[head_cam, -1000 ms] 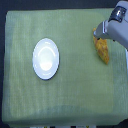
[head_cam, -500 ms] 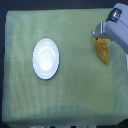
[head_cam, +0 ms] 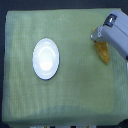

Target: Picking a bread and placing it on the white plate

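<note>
The bread (head_cam: 104, 52), an orange-brown loaf, lies slanted on the green cloth near the exterior view's right edge. My grey gripper (head_cam: 98, 39) comes in from the upper right and covers the loaf's upper end. A bit of orange shows at the gripper's left tip. The fingers are hidden by the gripper body, so whether they hold the loaf is unclear. The white plate (head_cam: 46, 58) sits oval and bare, left of centre, well apart from the loaf and the gripper.
A green cloth (head_cam: 75, 95) covers the table, with dark floor beyond its left and top edges. The arm's grey body (head_cam: 117, 37) fills the upper right corner.
The gripper has edged slightly down toward the loaf's upper end. The bread and the plate stay where they were.
</note>
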`<act>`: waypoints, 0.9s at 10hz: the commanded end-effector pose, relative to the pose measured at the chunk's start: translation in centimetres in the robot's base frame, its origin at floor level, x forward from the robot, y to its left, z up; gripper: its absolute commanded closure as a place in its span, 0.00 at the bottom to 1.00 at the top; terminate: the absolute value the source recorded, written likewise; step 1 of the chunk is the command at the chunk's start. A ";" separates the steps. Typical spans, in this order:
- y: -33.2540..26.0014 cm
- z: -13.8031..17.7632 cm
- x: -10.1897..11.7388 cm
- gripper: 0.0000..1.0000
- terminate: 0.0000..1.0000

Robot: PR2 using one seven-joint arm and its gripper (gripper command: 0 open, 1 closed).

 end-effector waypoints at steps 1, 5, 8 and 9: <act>-1.7 -3.6 2.6 0.00 0.00; -1.6 -5.4 2.0 0.00 0.00; -0.3 -4.2 2.2 1.00 0.00; -0.3 -4.1 2.2 1.00 0.00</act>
